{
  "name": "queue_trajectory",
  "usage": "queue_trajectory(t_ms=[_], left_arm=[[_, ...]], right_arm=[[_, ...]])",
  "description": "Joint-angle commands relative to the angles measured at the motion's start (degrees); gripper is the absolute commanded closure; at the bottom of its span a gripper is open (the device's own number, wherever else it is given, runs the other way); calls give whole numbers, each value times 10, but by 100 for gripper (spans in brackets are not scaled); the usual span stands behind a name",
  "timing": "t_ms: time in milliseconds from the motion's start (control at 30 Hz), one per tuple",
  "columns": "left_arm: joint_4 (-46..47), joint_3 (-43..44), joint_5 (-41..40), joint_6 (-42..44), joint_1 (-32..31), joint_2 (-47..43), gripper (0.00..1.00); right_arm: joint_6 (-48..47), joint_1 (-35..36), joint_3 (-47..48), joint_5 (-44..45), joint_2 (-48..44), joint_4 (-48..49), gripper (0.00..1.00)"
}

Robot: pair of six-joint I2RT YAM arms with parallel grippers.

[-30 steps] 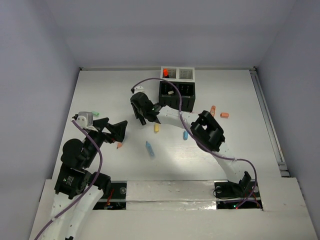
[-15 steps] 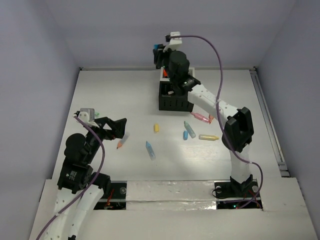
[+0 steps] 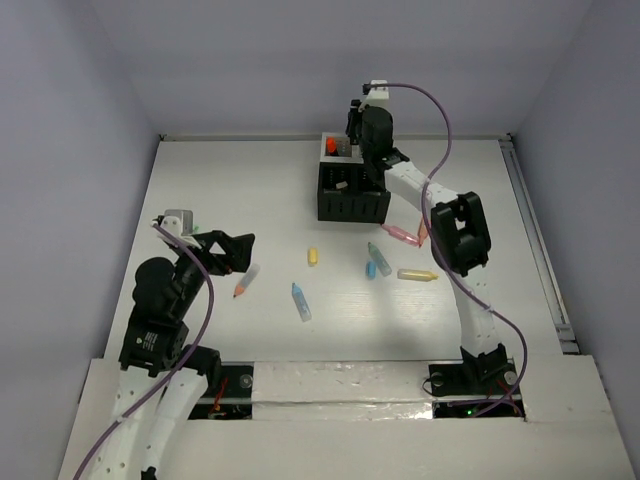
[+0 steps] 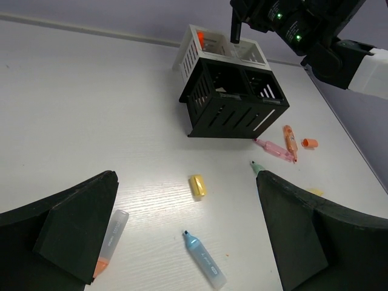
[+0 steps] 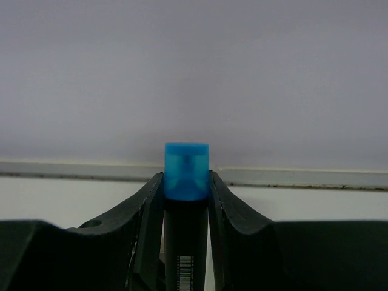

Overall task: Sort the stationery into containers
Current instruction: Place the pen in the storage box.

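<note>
Gripping, R arm: right gripper (image 5: 186,180) was clamped on a black marker w/ blue cap (image 5: 186,233); marker upright, cap up, pinched betw. both fingers.
R arm posn: stretched to far side of table (image 3: 200,185); gripper over white half of organizer (image 3: 370,147). From left wrist view the marker's lower end hung at the white compartments; contact w/ rim not discernible.
L arm: left gripper (image 4: 186,177) spread wide, poised above near-left table area.
Organizer: black half (image 4: 233,100) nearer, white half joined behind it; orange-capped marker (image 4: 199,37) stood in a white compartment.
Loose items, centre: yellow piece (image 4: 197,185), blue highlighter (image 4: 204,262), orange-tipped pen (image 4: 109,239) just beside L finger.
Loose items, right of organizer: pink highlighter (image 4: 273,149) touching orange marker (image 4: 290,140); yellow highlighter (image 3: 417,274) nearby.
</note>
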Motion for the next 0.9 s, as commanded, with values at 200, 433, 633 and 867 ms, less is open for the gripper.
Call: queue_trajectory(t_ms=[200, 433, 633, 867], left_arm=[[37, -8, 18, 8, 8, 15, 2], [38, -9, 19, 8, 13, 14, 2], [38, -9, 19, 9, 18, 13, 2], [39, -10, 18, 8, 18, 10, 2]], right_arm=[[13, 12, 1, -51, 4, 79, 90], [17, 12, 4, -56, 23, 70, 87], [18, 12, -17, -67, 14, 81, 77], [25, 12, -45, -83, -10, 92, 57]])
